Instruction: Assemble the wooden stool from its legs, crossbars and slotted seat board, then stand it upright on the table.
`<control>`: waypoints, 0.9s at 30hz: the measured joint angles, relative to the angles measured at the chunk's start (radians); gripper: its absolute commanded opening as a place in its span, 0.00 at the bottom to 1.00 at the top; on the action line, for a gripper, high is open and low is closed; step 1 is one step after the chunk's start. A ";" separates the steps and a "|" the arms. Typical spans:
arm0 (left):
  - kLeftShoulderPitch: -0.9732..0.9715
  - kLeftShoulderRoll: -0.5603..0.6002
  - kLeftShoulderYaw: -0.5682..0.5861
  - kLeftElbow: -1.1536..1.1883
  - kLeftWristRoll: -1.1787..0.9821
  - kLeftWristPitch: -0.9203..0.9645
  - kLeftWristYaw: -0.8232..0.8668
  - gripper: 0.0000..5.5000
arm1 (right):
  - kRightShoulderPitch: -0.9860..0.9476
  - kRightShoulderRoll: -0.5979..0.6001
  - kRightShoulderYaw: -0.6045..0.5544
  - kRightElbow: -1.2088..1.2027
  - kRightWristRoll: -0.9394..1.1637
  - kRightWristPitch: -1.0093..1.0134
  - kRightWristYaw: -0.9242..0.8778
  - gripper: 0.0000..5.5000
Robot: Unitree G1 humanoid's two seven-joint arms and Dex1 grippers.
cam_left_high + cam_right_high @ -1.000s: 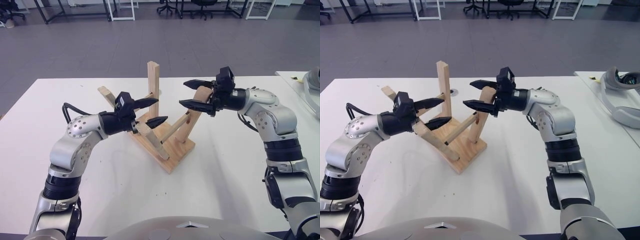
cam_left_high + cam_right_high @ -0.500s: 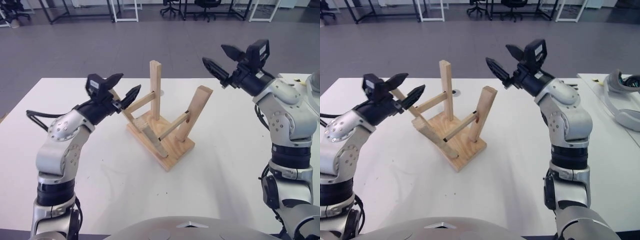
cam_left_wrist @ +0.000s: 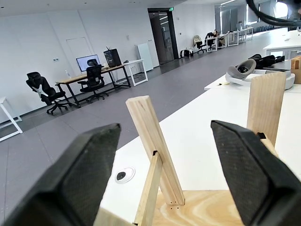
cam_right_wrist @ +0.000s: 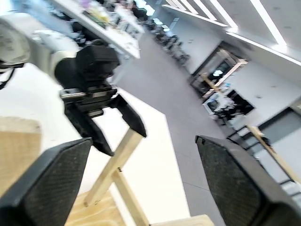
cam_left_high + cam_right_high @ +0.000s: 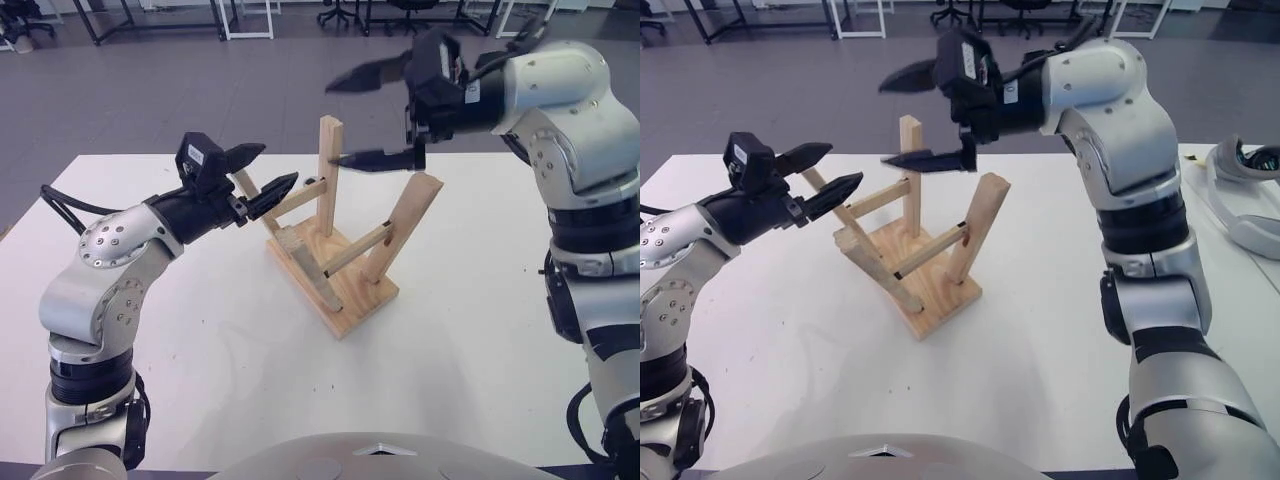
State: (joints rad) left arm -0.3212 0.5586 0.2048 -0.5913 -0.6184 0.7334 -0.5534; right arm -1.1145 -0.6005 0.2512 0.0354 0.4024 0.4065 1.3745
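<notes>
The wooden stool stands upside down on the white table (image 5: pixel 200 350), its seat board (image 5: pixel 352 305) flat and its legs pointing up. One leg (image 5: pixel 328 175) is near upright, another (image 5: pixel 408 222) leans right, and crossbars (image 5: pixel 352 248) join them. My left gripper (image 5: pixel 278 163) is open just left of the stool, its fingers (image 3: pixel 70 179) either side of the upright leg farther off. My right gripper (image 5: pixel 335 122) hangs wide open, raised by the top of the upright leg, touching nothing. It looks onto the left gripper (image 4: pixel 124 141).
A white headset (image 5: pixel 1240 190) lies on a neighbouring table at the right. A round cable hole (image 3: pixel 121 175) sits in the tabletop behind the stool. Bare table lies in front of the stool. Office desks and chairs stand far behind.
Both open grippers have drawn back from the stool's legs and risen. The right arm then swung up and across to the upright leg's top. The stool stays upside down.
</notes>
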 measured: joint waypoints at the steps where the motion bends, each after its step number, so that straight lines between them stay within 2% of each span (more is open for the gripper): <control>1: 0.010 -0.011 0.004 0.009 -0.004 -0.012 0.000 0.64 | -0.063 -0.025 0.089 0.071 -0.007 -0.027 0.129 0.75; 3: 0.026 -0.029 -0.024 0.089 0.011 -0.058 -0.016 0.64 | -0.173 -0.068 0.287 0.180 -0.018 -0.113 0.220 0.75; 6: -0.001 -0.053 -0.111 0.266 0.071 -0.157 -0.082 0.64 | -0.291 -0.069 0.562 0.336 -0.043 -0.235 0.234 0.75; 10: -0.037 -0.065 -0.173 0.410 0.123 -0.244 -0.143 0.64 | -0.336 -0.049 0.752 0.380 -0.046 -0.341 0.235 0.75; 11: -0.037 -0.066 -0.178 0.416 0.127 -0.248 -0.147 0.64 | -0.339 -0.049 0.776 0.376 -0.044 -0.356 0.235 0.75; 15: -0.037 -0.072 -0.189 0.421 0.141 -0.262 -0.154 0.65 | -0.339 -0.046 0.788 0.367 -0.048 -0.366 0.235 0.62; 21: -0.035 -0.081 -0.190 0.420 0.143 -0.262 -0.148 0.65 | -0.339 -0.012 0.776 0.386 -0.094 -0.382 0.235 0.40; 27: -0.035 -0.081 -0.191 0.420 0.143 -0.261 -0.151 0.65 | -0.339 -0.017 0.840 0.378 -0.138 -0.431 0.234 0.17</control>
State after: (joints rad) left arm -0.3566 0.4774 0.0137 -0.1709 -0.4751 0.4725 -0.7044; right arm -1.4530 -0.6178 1.0912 0.4136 0.2643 -0.0245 1.6090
